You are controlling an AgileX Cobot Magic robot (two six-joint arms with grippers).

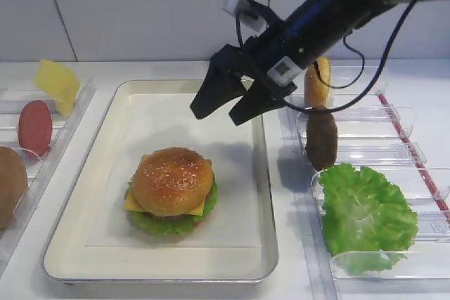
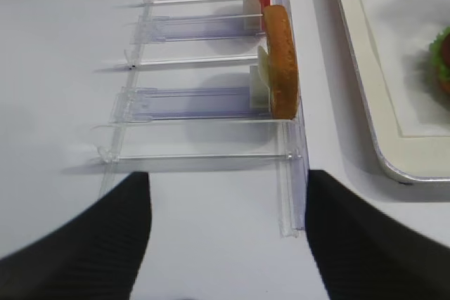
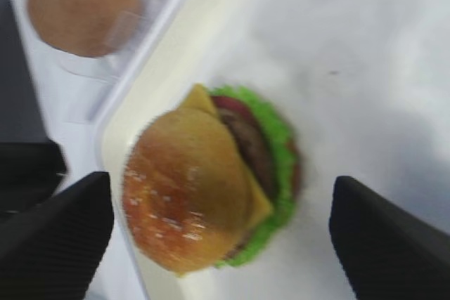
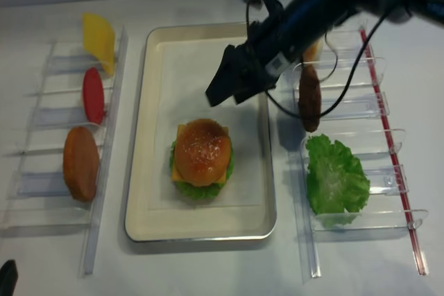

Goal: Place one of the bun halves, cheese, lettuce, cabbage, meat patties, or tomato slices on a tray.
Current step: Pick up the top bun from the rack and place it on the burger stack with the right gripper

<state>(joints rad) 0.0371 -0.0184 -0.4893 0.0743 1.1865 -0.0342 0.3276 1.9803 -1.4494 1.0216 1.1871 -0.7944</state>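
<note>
A sesame bun top [image 1: 172,179] [image 4: 201,150] [image 3: 184,173] caps a stack of cheese, meat patty and lettuce on the cream tray [image 1: 162,274] [image 4: 201,235]. My right gripper [image 1: 219,116] [image 4: 225,98] [image 3: 221,187] hangs open above the tray, up and right of the burger, holding nothing. In the right wrist view the bun lies below, between the fingers [image 3: 56,244], which do not touch it. My left gripper [image 2: 226,180] is open over bare table at the end of the left rack, where a plain bun half [image 2: 281,61] [image 4: 81,163] stands on edge.
The left rack [image 4: 41,192] also holds a tomato slice [image 1: 35,128] [image 4: 93,95] and a cheese slice [image 1: 58,83] [image 4: 99,39]. The right rack [image 4: 395,171] holds a lettuce leaf [image 1: 365,216] [image 4: 336,178], a meat patty [image 1: 322,138] [image 4: 309,98] and another bun half [image 1: 318,82] behind the arm.
</note>
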